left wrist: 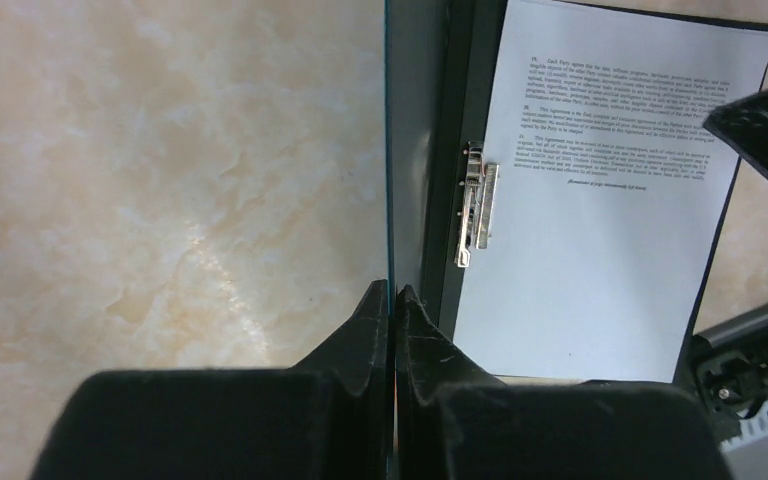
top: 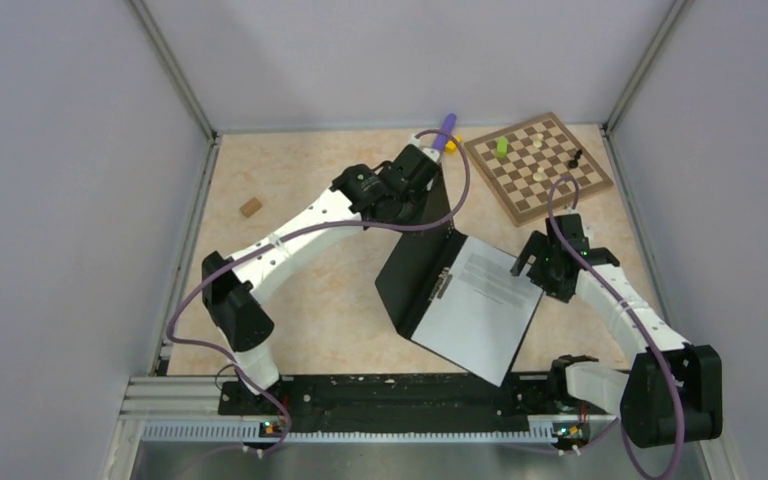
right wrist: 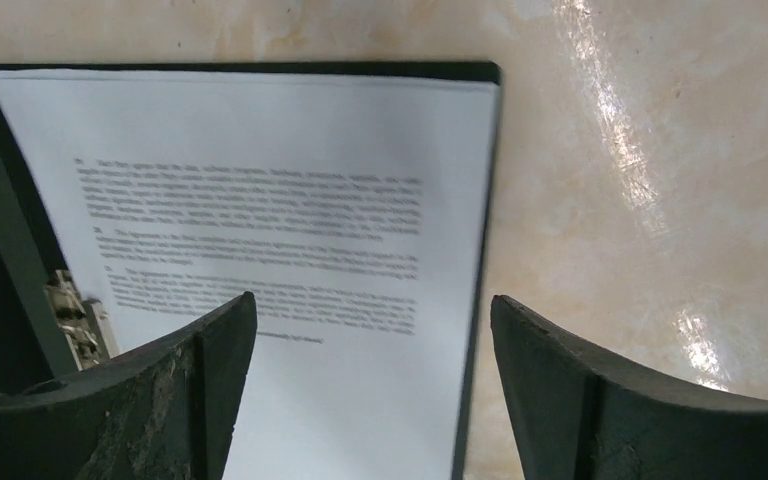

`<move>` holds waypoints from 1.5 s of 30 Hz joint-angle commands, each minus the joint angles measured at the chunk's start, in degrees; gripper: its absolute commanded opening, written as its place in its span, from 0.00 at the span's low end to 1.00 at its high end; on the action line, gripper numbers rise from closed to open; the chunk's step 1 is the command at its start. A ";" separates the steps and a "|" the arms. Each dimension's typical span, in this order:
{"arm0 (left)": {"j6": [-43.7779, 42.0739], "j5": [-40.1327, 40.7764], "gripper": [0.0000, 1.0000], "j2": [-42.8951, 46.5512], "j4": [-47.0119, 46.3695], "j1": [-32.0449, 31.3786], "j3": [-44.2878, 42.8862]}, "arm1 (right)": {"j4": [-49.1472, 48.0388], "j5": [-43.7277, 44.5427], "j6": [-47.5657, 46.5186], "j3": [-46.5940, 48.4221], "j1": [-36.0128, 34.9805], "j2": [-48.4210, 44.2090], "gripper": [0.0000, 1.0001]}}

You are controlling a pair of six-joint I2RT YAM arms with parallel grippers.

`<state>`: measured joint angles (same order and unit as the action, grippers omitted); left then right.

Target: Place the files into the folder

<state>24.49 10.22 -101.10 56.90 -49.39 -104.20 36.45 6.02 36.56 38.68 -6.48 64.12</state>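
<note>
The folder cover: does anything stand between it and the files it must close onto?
Yes: the right gripper hangs open above the files, in the path of the folder cover pinched by the left gripper. Nothing else lies on them.

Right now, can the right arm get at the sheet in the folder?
Probably yes. The right gripper hangs open just over the sheet, with nothing between them. The left gripper pinches the folder cover and holds it up off to the side, clear of that path.
</note>
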 commanded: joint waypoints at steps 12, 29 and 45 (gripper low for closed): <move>-5.37 10.18 0.00 8.95 3.05 11.78 3.54 | -3.06 -0.66 -0.27 0.48 0.68 -0.15 0.84; -1.40 -4.61 0.69 3.71 3.08 11.40 -2.42 | -2.97 -1.59 -1.58 2.13 0.73 0.64 0.84; 12.67 -39.61 0.71 -0.11 -25.31 4.79 10.71 | 1.60 3.69 -3.96 4.70 0.69 -1.37 0.84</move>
<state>33.23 -21.26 -98.67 42.44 -42.89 -95.18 36.36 6.24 34.48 39.07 -6.48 64.62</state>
